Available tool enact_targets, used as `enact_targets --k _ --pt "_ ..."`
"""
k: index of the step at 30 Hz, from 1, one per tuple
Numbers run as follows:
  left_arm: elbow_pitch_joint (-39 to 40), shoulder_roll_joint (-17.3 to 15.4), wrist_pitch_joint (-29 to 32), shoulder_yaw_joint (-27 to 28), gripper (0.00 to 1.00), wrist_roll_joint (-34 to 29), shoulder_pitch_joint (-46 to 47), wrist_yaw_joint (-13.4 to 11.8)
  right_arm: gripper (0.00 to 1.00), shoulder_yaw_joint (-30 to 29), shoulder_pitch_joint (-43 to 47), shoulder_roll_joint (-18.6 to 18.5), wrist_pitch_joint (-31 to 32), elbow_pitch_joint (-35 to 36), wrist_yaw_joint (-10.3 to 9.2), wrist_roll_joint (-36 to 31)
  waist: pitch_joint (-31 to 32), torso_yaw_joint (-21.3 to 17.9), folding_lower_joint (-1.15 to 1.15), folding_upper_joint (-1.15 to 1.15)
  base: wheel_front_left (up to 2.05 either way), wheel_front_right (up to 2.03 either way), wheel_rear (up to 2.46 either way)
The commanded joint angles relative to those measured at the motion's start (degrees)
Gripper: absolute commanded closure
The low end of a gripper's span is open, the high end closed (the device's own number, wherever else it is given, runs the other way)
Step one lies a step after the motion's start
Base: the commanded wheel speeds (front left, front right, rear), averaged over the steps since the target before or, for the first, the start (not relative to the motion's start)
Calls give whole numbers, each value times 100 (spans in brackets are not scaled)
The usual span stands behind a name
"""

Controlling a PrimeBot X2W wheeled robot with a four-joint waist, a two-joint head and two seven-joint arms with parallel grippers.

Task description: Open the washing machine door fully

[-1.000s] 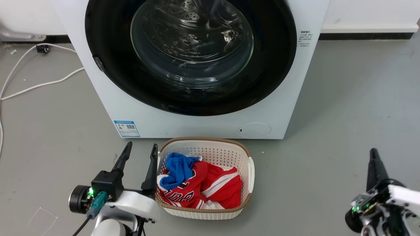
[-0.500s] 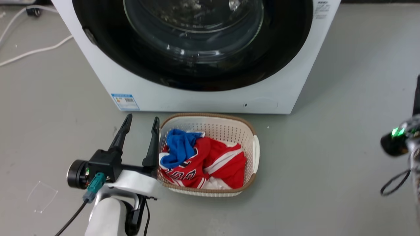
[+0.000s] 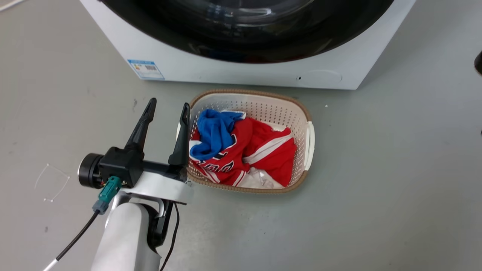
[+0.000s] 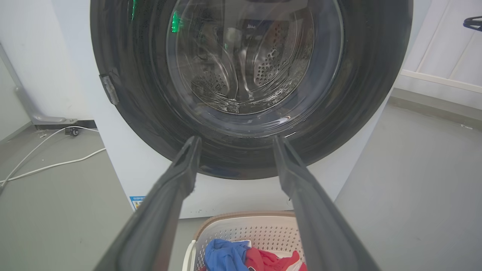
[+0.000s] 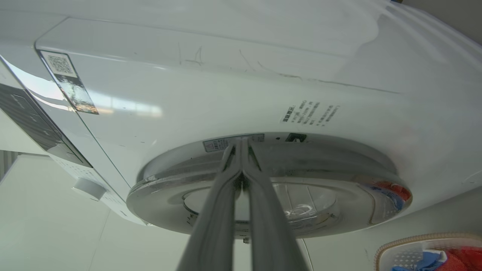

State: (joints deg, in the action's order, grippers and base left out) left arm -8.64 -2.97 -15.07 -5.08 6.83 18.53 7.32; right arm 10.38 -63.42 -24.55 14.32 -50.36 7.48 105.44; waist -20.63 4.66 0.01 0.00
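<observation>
the washing machine door (image 5: 320, 177) lies flat against the white front of the washing machine (image 5: 226, 94), and we judge it not yet opened. the right gripper (image 5: 241, 145) is clenched on nothing, its two fingers pressed together. the door's rim sits dead ahead of its tips, right at the seam where the rim meets the white front; we cannot tell whether the tips touch it. from here we see the door edge-on, its round face running across the fingers' line, so we judge the coming move to be a pry at that seam by this nearer arm. the left gripper (image 3: 168, 104) hangs released and empty, with the door well ahead of and above its fingers. the rim looks glossy and smooth, likely slippery with little to catch. a laundry basket (image 3: 248, 92) of red and blue clothes (image 3: 244, 150) stands on the grey floor (image 3: 376, 188), just beside the left gripper and close before the machine. it sits low, so the swing probably clears it.
</observation>
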Motion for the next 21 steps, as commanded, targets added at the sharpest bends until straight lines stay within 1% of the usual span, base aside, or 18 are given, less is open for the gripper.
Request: enact_targets --k 1,6,10,15,21 --pt "30 11 -15 -34 0 2 107 -6 100 187 -263 -22 135 -177 2 -109 -179 89 -1 0 0 0 0" --pt "134 12 -15 -126 0 27 263 -54 100 745 -1139 99 470 -799 2 -450 -444 146 -1 0 0 0 0" --pt "210 10 -15 -199 0 55 372 -75 100 1031 -1693 231 574 -1168 2 -675 -636 175 -1 0 0 0 0" --pt "223 11 -15 -309 0 45 529 -74 100 1162 -2145 328 695 -1392 2 -765 -794 231 -1 0 0 0 0" --pt "233 11 -15 -417 0 90 651 -104 100 1286 -2357 368 990 -1579 2 -839 -880 286 -1 0 0 0 0"
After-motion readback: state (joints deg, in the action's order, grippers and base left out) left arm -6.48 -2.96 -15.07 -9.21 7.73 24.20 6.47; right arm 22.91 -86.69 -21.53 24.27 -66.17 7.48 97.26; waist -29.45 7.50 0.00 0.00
